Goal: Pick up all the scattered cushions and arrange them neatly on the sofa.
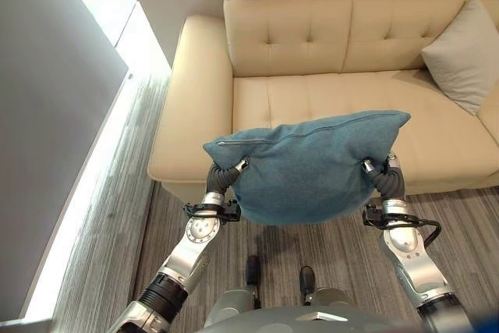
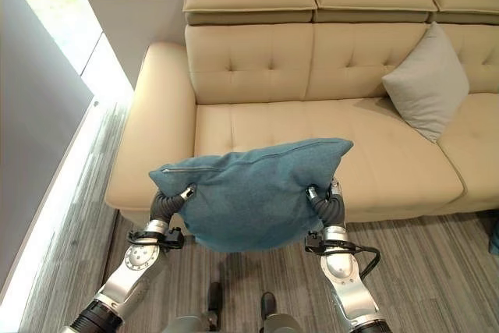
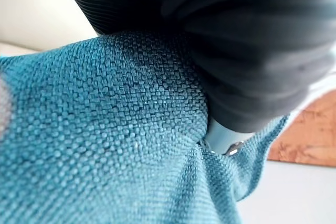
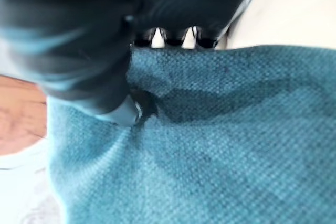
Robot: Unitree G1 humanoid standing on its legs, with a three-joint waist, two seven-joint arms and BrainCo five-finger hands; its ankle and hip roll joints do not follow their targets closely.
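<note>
Item: teal cushion [image 2: 249, 193], held in the air between both hands, in front of the sofa [image 2: 327, 146] and above the floor [image 1: 327, 247], not yet over the seat.

Hold: left hand [image 1: 232, 169] grips 1 side edge, right hand [image 1: 382, 168] the other. The wrist views show each hand's thumb pressed into the cloth with fingers on the far face, so both clamp the stuffed sides of the cushion rather than fabric alone.

Risks, as judged:
- The cushion could slip out of a grip, since the filling sags below the grip line; 1 side dropping would swing the cushion to the floor.
- Uneven arm travel could twist it, landing it askew on the seat.
- Set too far right, it could crowd the grey cushion [image 2: 425, 83], which leans against the backrest.

Materials: teal cushion has a coarse, open weave, soft plump fill, a rough square shape and a zip along its upper edge. Sofa is smooth beige leather-like upholstery, button-tufted back, rounded arm. Floor is grey striped wood-look planks.
</note>
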